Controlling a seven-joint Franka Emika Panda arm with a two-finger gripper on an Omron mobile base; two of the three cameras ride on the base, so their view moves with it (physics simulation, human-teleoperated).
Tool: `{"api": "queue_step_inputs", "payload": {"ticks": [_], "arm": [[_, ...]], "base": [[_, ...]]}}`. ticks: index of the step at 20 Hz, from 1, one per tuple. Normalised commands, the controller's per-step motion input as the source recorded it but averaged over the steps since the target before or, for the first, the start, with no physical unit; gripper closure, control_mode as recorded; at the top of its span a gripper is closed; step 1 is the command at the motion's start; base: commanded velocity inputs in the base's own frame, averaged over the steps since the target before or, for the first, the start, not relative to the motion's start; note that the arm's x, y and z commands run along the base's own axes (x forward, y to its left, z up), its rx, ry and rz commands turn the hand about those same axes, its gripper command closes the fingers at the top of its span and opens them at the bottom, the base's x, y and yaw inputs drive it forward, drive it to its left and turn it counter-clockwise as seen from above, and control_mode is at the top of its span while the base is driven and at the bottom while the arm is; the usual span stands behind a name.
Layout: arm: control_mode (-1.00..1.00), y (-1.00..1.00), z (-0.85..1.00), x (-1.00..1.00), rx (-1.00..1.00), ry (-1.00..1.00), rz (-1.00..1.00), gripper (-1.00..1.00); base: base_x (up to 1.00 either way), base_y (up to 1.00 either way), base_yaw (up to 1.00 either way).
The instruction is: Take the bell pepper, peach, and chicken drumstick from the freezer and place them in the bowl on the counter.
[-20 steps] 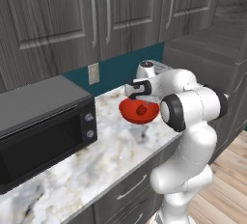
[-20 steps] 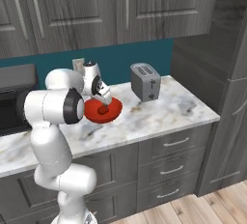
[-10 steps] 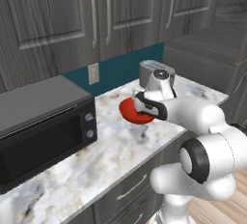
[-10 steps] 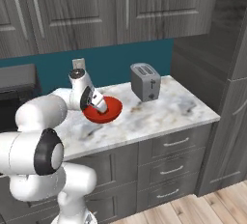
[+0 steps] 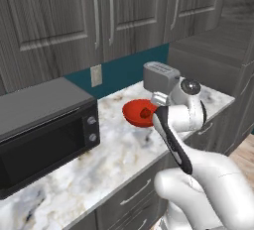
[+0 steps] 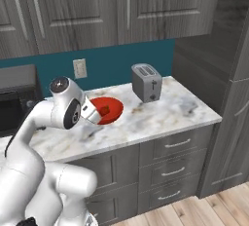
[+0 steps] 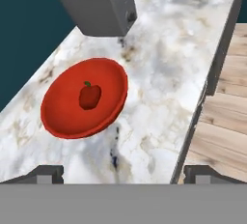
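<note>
A black microwave (image 5: 42, 130) sits at the left of the marbled surface (image 5: 114, 159). To its right lies the red bowl (image 7: 83, 98), with the bell pepper (image 7: 89, 96) resting at its middle, green stem up. The gripper (image 7: 123, 170) hangs above the bowl's near side, its jaws spread wide apart, holding nothing. Farther right, a grey toaster (image 6: 147, 83) stands just beside the bowl.

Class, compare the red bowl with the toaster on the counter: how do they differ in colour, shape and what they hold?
The bowl is bright red; the toaster is grey. The bowl is shallow and round, lying low on the counter; the toaster is a tall boxy block with slots on top. The bowl holds the bell pepper; nothing shows in the toaster's slots. Both rest on the marbled counter near the teal wall.
</note>
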Motion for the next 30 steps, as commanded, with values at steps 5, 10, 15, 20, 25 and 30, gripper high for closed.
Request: {"api": "queue_step_inputs", "payload": {"ticks": [5,10,15,20,25,30], "arm": [[-1.0,-0.14,1.0,-1.0,0.03,0.14,-0.12,-1.0],[-1.0,-0.17,0.83,-1.0,0.11,0.3,-0.02,-1.0],[-1.0,-0.09,0.32,-1.0,0.18,0.28,0.1,-1.0],[-1.0,0.43,-0.04,-0.96,0.01,0.06,0.24,-1.0],[-1.0,0.38,-0.01,-0.27,-0.13,-0.09,0.05,-1.0],[-1.0,0.25,-0.05,-0.14,-0.35,-0.42,0.0,-1.0]], "base": [[0.0,0.0,0.0],[0.0,0.0,0.0],[0.0,0.0,0.0],[0.0,0.0,0.0],[0.0,0.0,0.0],[0.0,0.0,0.0]]}}
